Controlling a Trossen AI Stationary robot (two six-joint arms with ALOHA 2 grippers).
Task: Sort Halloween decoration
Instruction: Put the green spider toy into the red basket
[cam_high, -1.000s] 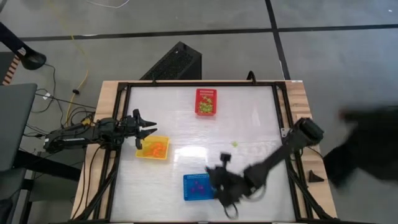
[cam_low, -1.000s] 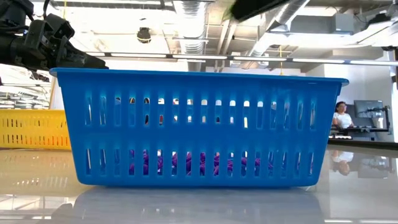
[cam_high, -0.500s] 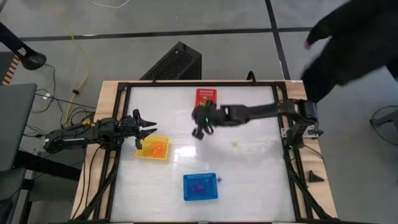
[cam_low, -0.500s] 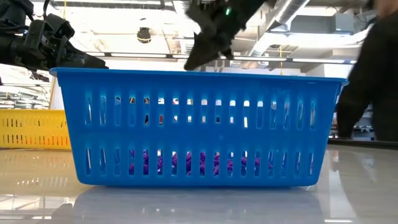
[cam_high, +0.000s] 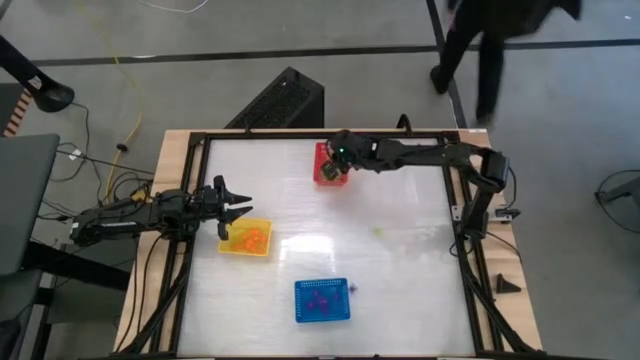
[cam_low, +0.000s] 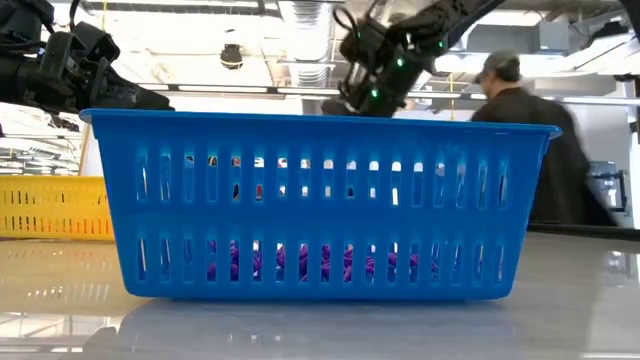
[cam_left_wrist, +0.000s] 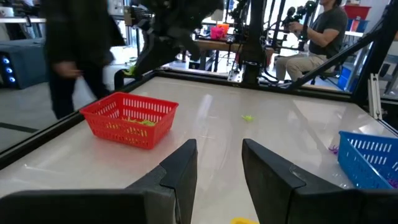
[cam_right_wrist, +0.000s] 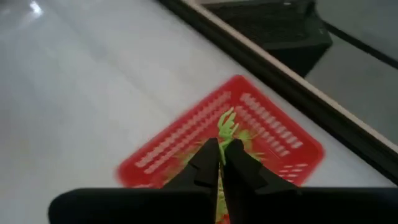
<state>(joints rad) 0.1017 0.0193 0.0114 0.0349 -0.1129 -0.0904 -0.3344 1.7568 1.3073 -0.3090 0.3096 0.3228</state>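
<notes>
The Halloween decoration is tiny plastic trinkets. Light green ones lie in the red basket, orange ones in the yellow basket, and purple ones in the blue basket. My right gripper hangs over the red basket at the far edge, shut on a light green trinket. Another green trinket lies loose on the table. A purple one lies by the blue basket. My left gripper waits open at the left, beside the yellow basket. My right gripper pinches the light green trinket between its two fingertips. The trinket's spiky end sticks out past the tips. The fingers slant down from the table's right. The trinket is lifted clear, above the inside of the red basket.
A black frame rail runs round the table. A person walks past beyond the far right corner and also shows in the low view. The blue basket fills the low view's front. Bare tabletop lies between the baskets.
My right gripper has swung from beside the blue basket at the near edge across the table to the far edge, and now stands over the red basket. The person has walked from the table's right side to beyond its far right corner.
</notes>
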